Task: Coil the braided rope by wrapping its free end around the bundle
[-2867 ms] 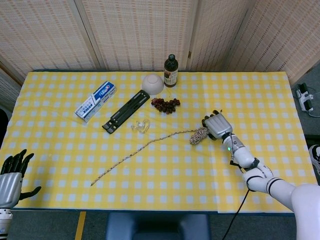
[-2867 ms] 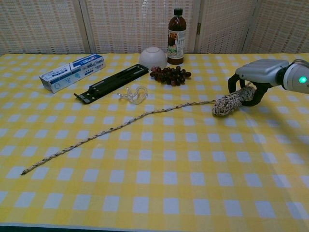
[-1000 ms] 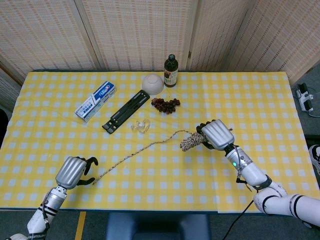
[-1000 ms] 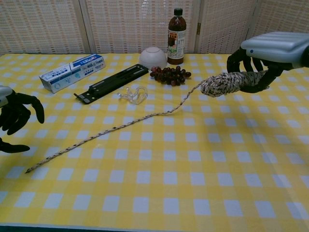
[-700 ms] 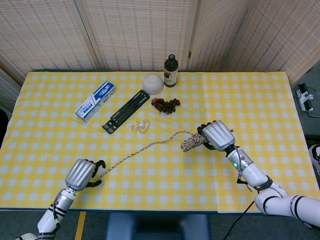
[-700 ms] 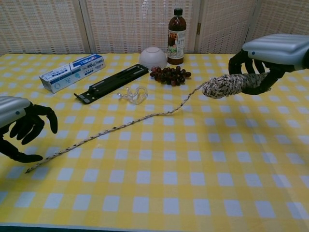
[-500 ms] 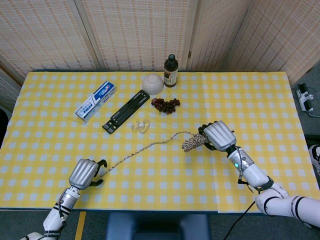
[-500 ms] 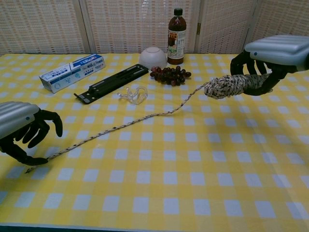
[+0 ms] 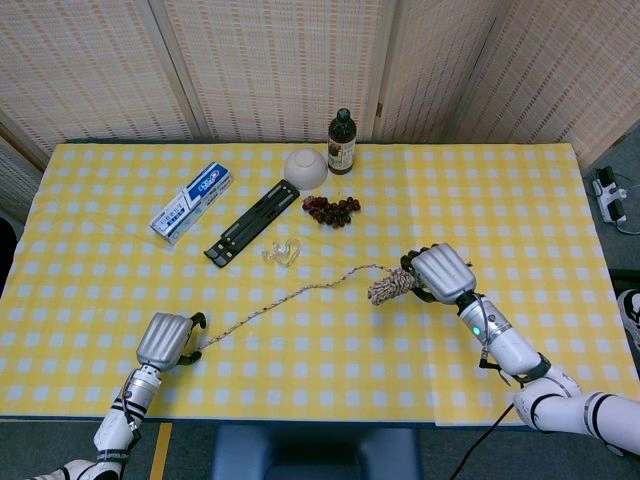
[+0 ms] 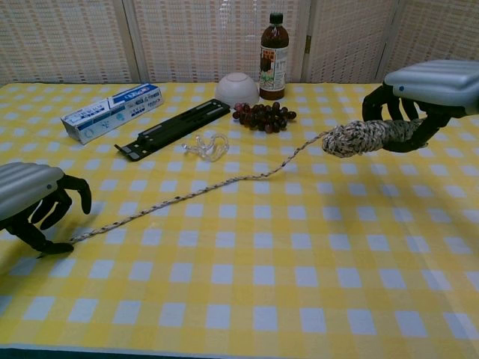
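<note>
your right hand [image 10: 423, 97] grasps the coiled bundle [image 10: 367, 137] of the braided rope [image 10: 196, 194], holding it lifted off the yellow checked table [image 10: 299, 284] with its long axis roughly level and its loose nose pointing toward your left. from that nose the rope drops to the cloth and runs in one long, nearly straight diagonal across the table, away from the bundle and down toward your left hand [image 10: 31, 202]. the free end [image 10: 75, 239] lies right at that hand's fingertips [image 10: 45, 248]; the fingers are curled over it, but from either view you cannot tell whether they have actually pinched the end or only rest beside it.

so the relation that matters: the rope's long axis points from right hand to left hand, and the free end is far from the bundle, well apart. only your left hand is near it. judging from this, the wrap has not begun; you likely need a sure pinch on the end first, then carry it toward the bundle.

the toothpaste box [image 9: 191, 201], black bracket [image 9: 250, 222], bowl [image 9: 306, 168], grapes [image 9: 331, 209] and bottle [image 9: 342, 142] sit beyond the rope's line.
</note>
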Controlling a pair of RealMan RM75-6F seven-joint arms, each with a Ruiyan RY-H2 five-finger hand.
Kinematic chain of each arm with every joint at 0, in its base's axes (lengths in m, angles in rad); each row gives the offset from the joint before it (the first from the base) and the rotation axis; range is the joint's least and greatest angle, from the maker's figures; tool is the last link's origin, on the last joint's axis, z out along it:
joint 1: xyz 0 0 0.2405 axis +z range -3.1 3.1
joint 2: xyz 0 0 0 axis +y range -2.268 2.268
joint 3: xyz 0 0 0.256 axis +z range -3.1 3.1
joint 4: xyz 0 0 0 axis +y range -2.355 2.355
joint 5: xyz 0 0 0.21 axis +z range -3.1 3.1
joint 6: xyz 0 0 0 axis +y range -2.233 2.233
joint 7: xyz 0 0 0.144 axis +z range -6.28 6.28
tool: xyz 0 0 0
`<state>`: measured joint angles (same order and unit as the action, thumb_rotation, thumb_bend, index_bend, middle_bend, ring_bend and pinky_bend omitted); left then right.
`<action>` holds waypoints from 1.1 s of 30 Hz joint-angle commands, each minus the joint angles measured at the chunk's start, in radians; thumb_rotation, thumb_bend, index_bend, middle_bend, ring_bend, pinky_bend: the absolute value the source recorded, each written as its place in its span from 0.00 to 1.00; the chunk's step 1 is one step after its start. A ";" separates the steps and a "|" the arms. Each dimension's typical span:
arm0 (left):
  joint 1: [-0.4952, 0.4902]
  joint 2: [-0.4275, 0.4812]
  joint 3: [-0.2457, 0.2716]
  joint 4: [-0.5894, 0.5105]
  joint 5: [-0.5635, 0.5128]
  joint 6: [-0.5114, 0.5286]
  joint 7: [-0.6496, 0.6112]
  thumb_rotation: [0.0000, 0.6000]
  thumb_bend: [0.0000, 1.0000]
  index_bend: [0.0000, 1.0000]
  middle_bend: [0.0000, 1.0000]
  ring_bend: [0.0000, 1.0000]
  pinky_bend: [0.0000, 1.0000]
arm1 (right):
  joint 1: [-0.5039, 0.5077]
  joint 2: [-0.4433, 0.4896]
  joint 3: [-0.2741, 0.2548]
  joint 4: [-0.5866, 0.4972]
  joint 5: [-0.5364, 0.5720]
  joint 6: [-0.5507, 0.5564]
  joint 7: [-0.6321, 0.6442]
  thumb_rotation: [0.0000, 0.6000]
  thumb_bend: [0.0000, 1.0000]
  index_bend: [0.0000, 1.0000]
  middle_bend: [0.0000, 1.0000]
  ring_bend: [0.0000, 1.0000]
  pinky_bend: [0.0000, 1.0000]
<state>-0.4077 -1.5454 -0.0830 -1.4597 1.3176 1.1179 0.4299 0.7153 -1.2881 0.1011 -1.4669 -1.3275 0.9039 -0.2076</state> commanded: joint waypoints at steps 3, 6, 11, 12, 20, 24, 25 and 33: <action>-0.006 -0.002 -0.015 0.015 -0.037 -0.003 0.010 1.00 0.19 0.47 0.80 0.74 0.71 | -0.003 -0.002 0.000 0.005 -0.005 0.003 0.011 1.00 0.65 0.78 0.62 0.66 0.54; -0.010 0.002 -0.014 0.012 -0.048 -0.011 0.005 1.00 0.19 0.49 0.81 0.74 0.71 | -0.005 -0.004 -0.001 0.009 -0.007 0.005 0.017 1.00 0.65 0.78 0.62 0.66 0.54; -0.017 0.009 -0.003 0.001 -0.053 -0.034 -0.021 1.00 0.26 0.50 0.81 0.74 0.72 | -0.008 -0.005 -0.003 0.015 -0.007 0.002 0.021 1.00 0.65 0.78 0.62 0.66 0.54; -0.019 0.010 -0.001 0.000 -0.054 -0.037 -0.023 1.00 0.28 0.50 0.81 0.74 0.72 | -0.008 -0.005 -0.003 0.016 -0.008 0.003 0.022 1.00 0.65 0.78 0.62 0.66 0.54; -0.028 0.018 0.009 -0.015 -0.063 -0.048 -0.031 1.00 0.37 0.50 0.81 0.74 0.72 | -0.011 -0.005 -0.002 0.022 -0.008 0.002 0.031 1.00 0.65 0.78 0.62 0.66 0.54; -0.032 0.022 0.011 -0.022 -0.072 -0.056 -0.039 1.00 0.39 0.50 0.81 0.74 0.72 | -0.010 -0.008 -0.002 0.027 -0.009 -0.001 0.033 1.00 0.65 0.78 0.62 0.66 0.54; -0.033 0.023 0.012 -0.023 -0.073 -0.058 -0.040 1.00 0.39 0.50 0.81 0.74 0.72 | -0.010 -0.009 -0.002 0.029 -0.009 -0.001 0.033 1.00 0.65 0.78 0.62 0.66 0.54; -0.039 0.020 0.020 -0.017 -0.083 -0.068 -0.048 1.00 0.43 0.51 0.81 0.74 0.72 | -0.010 -0.012 -0.002 0.035 -0.007 -0.006 0.032 1.00 0.65 0.78 0.62 0.66 0.54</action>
<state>-0.4468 -1.5249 -0.0630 -1.4773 1.2346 1.0500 0.3827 0.7053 -1.2999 0.0994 -1.4326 -1.3343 0.8984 -0.1752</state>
